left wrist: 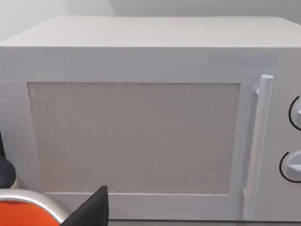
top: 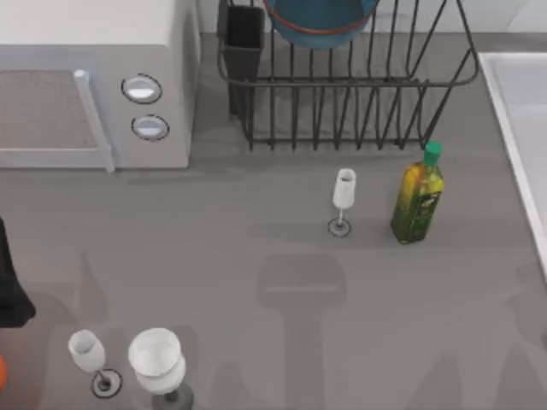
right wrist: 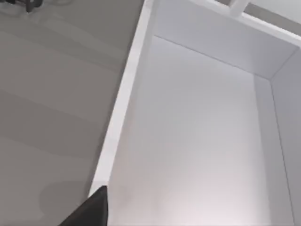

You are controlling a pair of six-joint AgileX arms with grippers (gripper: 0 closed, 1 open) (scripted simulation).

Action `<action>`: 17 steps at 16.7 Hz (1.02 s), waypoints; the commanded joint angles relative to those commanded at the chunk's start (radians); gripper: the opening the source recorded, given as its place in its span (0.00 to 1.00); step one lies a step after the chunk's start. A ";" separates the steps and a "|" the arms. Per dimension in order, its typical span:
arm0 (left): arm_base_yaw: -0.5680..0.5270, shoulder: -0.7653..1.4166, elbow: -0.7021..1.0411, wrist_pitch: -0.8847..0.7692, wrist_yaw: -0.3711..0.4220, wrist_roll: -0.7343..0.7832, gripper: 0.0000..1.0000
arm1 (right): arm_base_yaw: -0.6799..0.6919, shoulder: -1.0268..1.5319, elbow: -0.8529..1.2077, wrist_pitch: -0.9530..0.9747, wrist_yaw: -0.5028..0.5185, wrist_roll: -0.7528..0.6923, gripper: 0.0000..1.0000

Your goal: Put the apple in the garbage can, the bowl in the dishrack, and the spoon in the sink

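The right claw (right wrist: 90,211) hangs above the rim of the sink (right wrist: 123,94), where basin meets counter (right wrist: 56,94); whether it is clenched or released cannot be told. The left claw (left wrist: 91,209) faces the door of the microwave (left wrist: 136,136), with an orange object (left wrist: 23,215) just beside it, and its state cannot be told either. The bowl (top: 320,21) sits in the dishrack (top: 342,84), well apart from both claws. An oil bottle (top: 417,201) and a wine glass (top: 343,195) stand in front of the rack, and two more glasses (top: 128,359) stand near the left claw's side.
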 joint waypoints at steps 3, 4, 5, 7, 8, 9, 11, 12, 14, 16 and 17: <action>0.000 0.000 0.000 0.000 0.000 0.000 1.00 | -0.026 0.284 0.159 -0.195 0.000 -0.273 1.00; 0.000 0.000 0.000 0.000 0.000 0.000 1.00 | -0.036 0.378 0.212 -0.260 0.000 -0.362 1.00; 0.000 0.000 0.000 0.000 0.000 0.000 1.00 | -0.044 0.466 0.264 -0.323 0.000 -0.447 1.00; 0.000 0.000 0.000 0.000 0.000 0.000 1.00 | -0.061 0.624 0.363 -0.443 0.001 -0.600 1.00; 0.000 0.000 0.000 0.000 0.000 0.000 1.00 | -0.069 0.694 0.409 -0.498 0.001 -0.669 1.00; 0.000 0.000 0.000 0.000 0.000 0.000 1.00 | -0.076 0.760 0.453 -0.549 0.000 -0.734 1.00; 0.000 0.000 0.000 0.000 0.000 0.000 1.00 | -0.088 0.877 0.528 -0.636 -0.002 -0.849 1.00; 0.000 0.000 0.000 0.000 0.000 0.000 1.00 | -0.093 0.925 0.559 -0.671 -0.003 -0.897 1.00; 0.000 0.000 0.000 0.000 0.000 0.000 1.00 | -0.099 0.991 0.605 -0.721 -0.005 -0.963 1.00; 0.000 0.000 0.000 0.000 0.000 0.000 1.00 | -0.102 1.015 0.622 -0.741 -0.005 -0.987 1.00; 0.000 0.000 0.000 0.000 0.000 0.000 1.00 | -0.102 1.015 0.622 -0.741 -0.005 -0.987 1.00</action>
